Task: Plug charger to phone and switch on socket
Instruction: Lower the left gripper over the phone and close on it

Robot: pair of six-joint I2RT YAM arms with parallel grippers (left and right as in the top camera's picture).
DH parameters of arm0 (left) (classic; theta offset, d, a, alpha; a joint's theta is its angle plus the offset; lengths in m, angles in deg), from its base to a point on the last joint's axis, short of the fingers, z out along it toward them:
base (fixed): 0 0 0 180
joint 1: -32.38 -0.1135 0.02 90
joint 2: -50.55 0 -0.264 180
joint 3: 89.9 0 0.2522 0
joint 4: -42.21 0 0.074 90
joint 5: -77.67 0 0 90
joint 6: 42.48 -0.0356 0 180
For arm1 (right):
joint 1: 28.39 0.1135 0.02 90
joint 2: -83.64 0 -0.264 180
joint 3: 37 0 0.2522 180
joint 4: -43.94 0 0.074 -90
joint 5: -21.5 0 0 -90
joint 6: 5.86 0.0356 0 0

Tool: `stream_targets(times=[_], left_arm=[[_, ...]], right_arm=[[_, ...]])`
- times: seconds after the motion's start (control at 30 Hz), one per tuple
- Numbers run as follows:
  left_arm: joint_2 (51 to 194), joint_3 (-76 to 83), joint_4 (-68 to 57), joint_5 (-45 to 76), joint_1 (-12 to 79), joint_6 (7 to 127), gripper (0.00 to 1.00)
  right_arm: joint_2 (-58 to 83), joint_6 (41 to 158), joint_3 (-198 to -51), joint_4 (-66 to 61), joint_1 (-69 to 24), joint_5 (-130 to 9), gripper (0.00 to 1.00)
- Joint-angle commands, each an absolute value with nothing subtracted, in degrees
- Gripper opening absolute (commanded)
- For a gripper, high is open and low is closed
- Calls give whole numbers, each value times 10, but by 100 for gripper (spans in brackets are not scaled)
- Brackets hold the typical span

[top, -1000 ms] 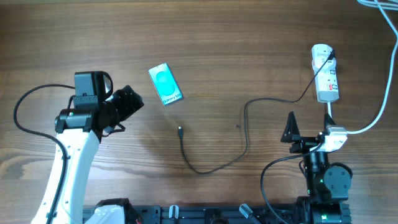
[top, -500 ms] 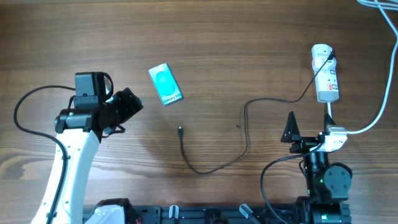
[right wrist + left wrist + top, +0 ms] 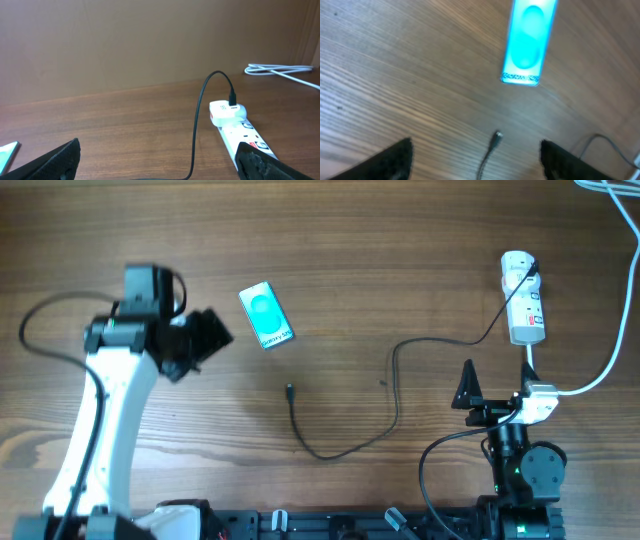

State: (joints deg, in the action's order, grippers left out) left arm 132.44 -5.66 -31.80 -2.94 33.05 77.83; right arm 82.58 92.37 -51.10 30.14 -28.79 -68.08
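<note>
The phone (image 3: 266, 316) with a teal-blue screen lies flat on the wooden table; it also shows in the left wrist view (image 3: 529, 41). The black charger cable (image 3: 392, 402) curves from the socket (image 3: 524, 300) to its free connector tip (image 3: 289, 390), seen in the left wrist view (image 3: 496, 136). My left gripper (image 3: 207, 340) is open and empty, left of the phone, its fingers (image 3: 476, 156) wide either side of the tip. My right gripper (image 3: 467, 387) is open and empty near the front right, with the socket (image 3: 240, 131) and cable (image 3: 200, 115) ahead of it.
A thick white cable (image 3: 610, 350) runs from the table's right edge to the right arm's wrist. More white cable (image 3: 280, 71) lies at the far right in the right wrist view.
My left arm has moved slightly, and the gripper is about as far from the phone as before. The right arm, phone and cable have not moved.
</note>
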Motion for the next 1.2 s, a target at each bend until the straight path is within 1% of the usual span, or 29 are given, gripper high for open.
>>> stream_targets(times=[0.0, 0.07, 0.17, 0.27, 0.4, 0.53, 0.63, 1.07, 1.17], left_arm=[[1394, 55, -354, -48, 370, 769, 95], [1428, 72, -337, -50, 396, 771, 99], [1484, 72, -306, -110, 428, 807, 100], [1531, 72, -271, -114, 443, 830, 100], [1583, 72, -212, -117, 464, 830, 100], [1618, 72, -173, -143, 475, 841, 100], [1642, 72, -164, -176, 476, 841, 100], [1706, 64, -134, -171, 480, 840, 99], [1721, 64, -133, -156, 480, 840, 96]], right_arm=[[826, 918, -511, 304, -286, -673, 100], [826, 918, -511, 304, -286, -673, 100], [826, 918, -511, 304, -286, -673, 100], [826, 918, -511, 304, -286, -673, 100], [826, 918, -511, 304, -286, -673, 99], [826, 918, -511, 304, -286, -673, 100], [826, 918, -511, 304, -286, -673, 100], [826, 918, -511, 304, -286, -673, 100], [826, 918, -511, 304, -286, -673, 100]])
